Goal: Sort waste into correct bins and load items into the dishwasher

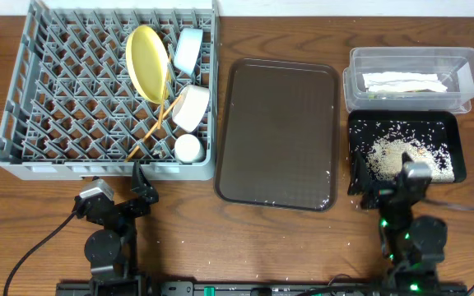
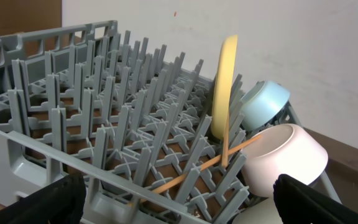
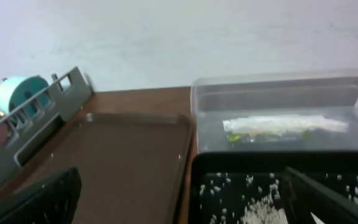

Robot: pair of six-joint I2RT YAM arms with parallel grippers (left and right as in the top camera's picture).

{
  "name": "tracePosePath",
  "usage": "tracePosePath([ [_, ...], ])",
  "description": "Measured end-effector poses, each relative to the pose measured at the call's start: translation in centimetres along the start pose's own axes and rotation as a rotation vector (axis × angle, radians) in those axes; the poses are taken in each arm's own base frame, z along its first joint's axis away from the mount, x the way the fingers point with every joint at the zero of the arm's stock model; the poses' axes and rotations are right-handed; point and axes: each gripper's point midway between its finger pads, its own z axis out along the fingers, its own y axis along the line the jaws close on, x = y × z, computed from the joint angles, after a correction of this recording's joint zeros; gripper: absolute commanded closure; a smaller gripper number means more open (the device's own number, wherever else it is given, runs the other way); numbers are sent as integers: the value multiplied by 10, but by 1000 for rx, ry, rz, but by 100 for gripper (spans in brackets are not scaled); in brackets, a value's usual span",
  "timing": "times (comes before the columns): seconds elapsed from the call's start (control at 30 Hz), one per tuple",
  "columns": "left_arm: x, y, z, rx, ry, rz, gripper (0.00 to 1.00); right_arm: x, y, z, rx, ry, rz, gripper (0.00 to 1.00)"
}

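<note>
From overhead, the large square grey plastic dish rack (image 1: 23, 90) holds the round yellow plate (image 1: 147, 63) on edge, with the light blue bowl (image 1: 188, 49), white bowl (image 1: 192, 108) and small white cup (image 1: 188, 148) along its right side. The thin wooden chopsticks (image 1: 151, 131) slant among the pegs, their lower ends lost in the grid. Right of the dark brown serving tray (image 1: 278, 136), the crumpled white paper wrapper (image 1: 403, 81) lies in the clear plastic rectangular tub (image 1: 410, 54). The loose white rice grains (image 1: 397, 156) are heaped in the shallow black rectangular tray (image 1: 457, 140), its near-left corner hidden by the right gripper (image 1: 378, 185). The left gripper (image 1: 142, 187) sits just before the rack. The left wrist view shows only black fingertips (image 2: 36, 202) in the lower corners, spread wide and holding nothing; the cup is cut off below. The right wrist view is blurred, with the fingertips (image 3: 36, 202) equally wide and empty. The black tray is cropped at the bottom edge.
</note>
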Motion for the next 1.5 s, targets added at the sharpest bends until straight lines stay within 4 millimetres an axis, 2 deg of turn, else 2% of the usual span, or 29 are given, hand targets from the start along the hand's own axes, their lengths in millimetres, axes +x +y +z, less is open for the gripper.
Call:
tracePosePath([
  [0.13, 0, 0, 0, 0, 0, 0, 2, 25, -6, -5, 13, 14, 21, 1],
  [0.27, 0, 0, 0, 0, 0, 0, 2, 28, -7, -9, 19, 18, 27, 1],
  [0.37, 0, 0, 0, 0, 0, 0, 2, 40, -9, -12, 30, 66, 33, 1],
  [0.57, 0, 0, 0, 0, 0, 0, 2, 21, -6, -16, 15, -20, 34, 1],
  [1.5, 0, 0, 0, 0, 0, 0, 2, 20, -7, -17, 21, -25, 38, 1],
])
